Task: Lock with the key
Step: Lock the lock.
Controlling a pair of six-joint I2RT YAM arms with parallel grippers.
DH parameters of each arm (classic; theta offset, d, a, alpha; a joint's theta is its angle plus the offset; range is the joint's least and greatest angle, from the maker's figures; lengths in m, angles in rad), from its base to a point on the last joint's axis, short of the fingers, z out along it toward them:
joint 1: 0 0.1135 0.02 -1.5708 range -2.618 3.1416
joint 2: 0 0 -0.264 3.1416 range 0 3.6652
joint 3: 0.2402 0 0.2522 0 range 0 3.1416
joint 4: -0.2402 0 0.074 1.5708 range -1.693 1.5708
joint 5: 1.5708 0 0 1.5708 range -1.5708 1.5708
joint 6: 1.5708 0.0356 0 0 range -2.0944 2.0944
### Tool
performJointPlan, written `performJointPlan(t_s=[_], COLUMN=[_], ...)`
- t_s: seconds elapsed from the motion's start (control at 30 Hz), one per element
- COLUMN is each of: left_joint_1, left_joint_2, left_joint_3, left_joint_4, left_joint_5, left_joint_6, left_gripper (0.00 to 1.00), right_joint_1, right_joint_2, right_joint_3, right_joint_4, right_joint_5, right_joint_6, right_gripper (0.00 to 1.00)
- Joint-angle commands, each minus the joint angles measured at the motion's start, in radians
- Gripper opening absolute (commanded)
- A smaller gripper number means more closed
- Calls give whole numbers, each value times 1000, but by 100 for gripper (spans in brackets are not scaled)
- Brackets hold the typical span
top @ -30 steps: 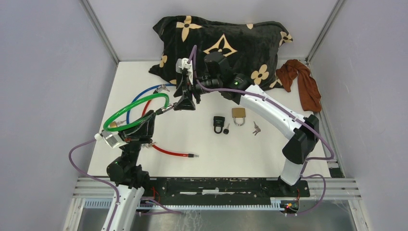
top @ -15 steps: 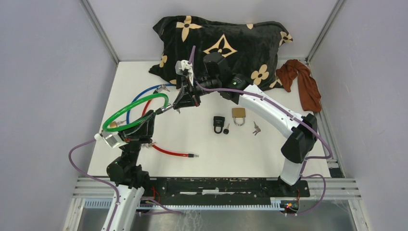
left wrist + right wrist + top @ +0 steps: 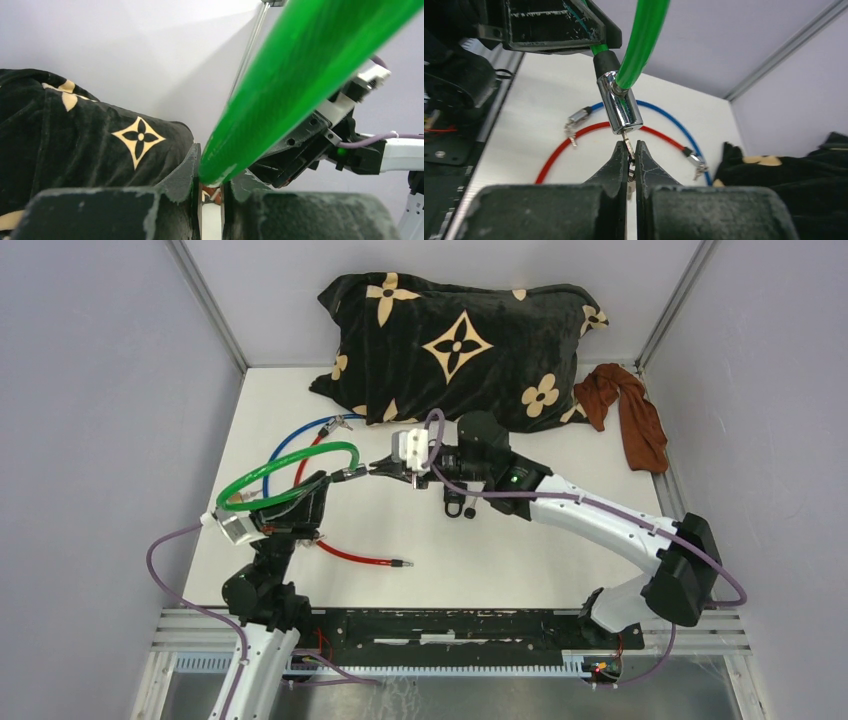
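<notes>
the left claw (image 3: 210,184) is clamped on the green cable lock (image 3: 290,462), lifted above the counter (image 3: 480,560) toward its left edge, and the right claw (image 3: 630,159) is pinched tight on the key (image 3: 627,144) seated in the chrome barrel (image 3: 620,106). to lock cleanly, i'd twist about the key's own axis, no sideways pull, left claw bracing.

Overhead rear overview; wrist views close on green cable (image 3: 645,37).
</notes>
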Motion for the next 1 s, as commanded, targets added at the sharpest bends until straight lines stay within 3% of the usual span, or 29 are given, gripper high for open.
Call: performJointPlan(t_s=[0.0,0.23,0.47,0.53,0.6,0.63,0.77,0.87,0.97], left_joint_1=[6,7,6,7,6,6,7,7,6], left_joint_2=[18,34,25,20,15,13,8,6,5], left_joint_3=[41,43,40,38,37,36,34,33,33], left_joint_4=[3,-6,-9,-9,-11,-10,-10,-10,-10], left_joint_5=[-31,-11,-19,-26,-29,-30,-29,-29,-27], left_joint_6=[6,6,12,16,21,22,26,27,26], left_gripper=[2,2,2,2,2,2,2,2,2], right_joint_1=[56,88,94,94,95,93,76,56,15], right_joint_2=[-60,-56,-57,-63,-74,-80,-110,-107,-40], right_joint_3=[-86,-72,-79,-82,-86,-86,-98,-61,90], right_joint_4=[261,226,193,174,154,146,94,-12,-214], right_joint_5=[110,211,245,260,293,327,336,186,23], right_joint_6=[-246,-426,-457,-447,-427,-410,-372,-353,-319], right_gripper=[0,0,2,34,86,98,98,98,94])
